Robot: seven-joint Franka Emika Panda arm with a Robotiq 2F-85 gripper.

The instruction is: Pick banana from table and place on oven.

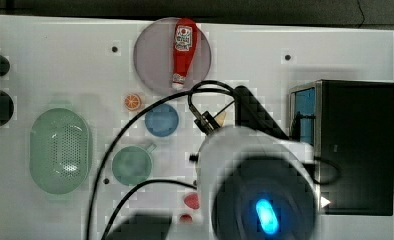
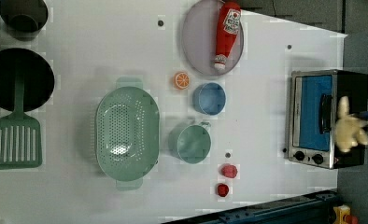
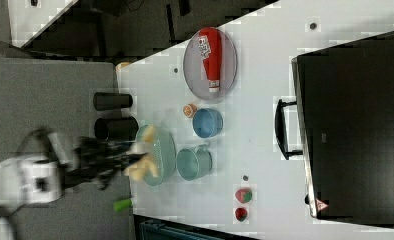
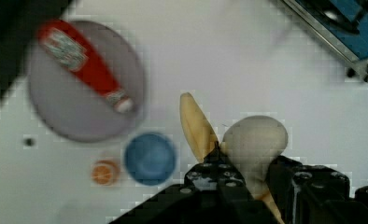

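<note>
White table [image 2: 102, 42] is lying below as the gripper [image 4: 240, 170] is pinching the banana [image 4: 252, 144] mid-body; it is looking light, stiff, slightly slippery plastic.

The white table [image 2: 102, 46] is carrying the oven [image 2: 327, 119], a green colander [image 2: 127, 134], a teal cup [image 2: 191, 143], a blue bowl [image 2: 209, 98], an orange slice [image 2: 181, 80], two strawberries [image 2: 229, 171], a grey plate [image 2: 198, 42], a green spatula [image 2: 15, 140] and two black pots [image 2: 18, 79].
</note>
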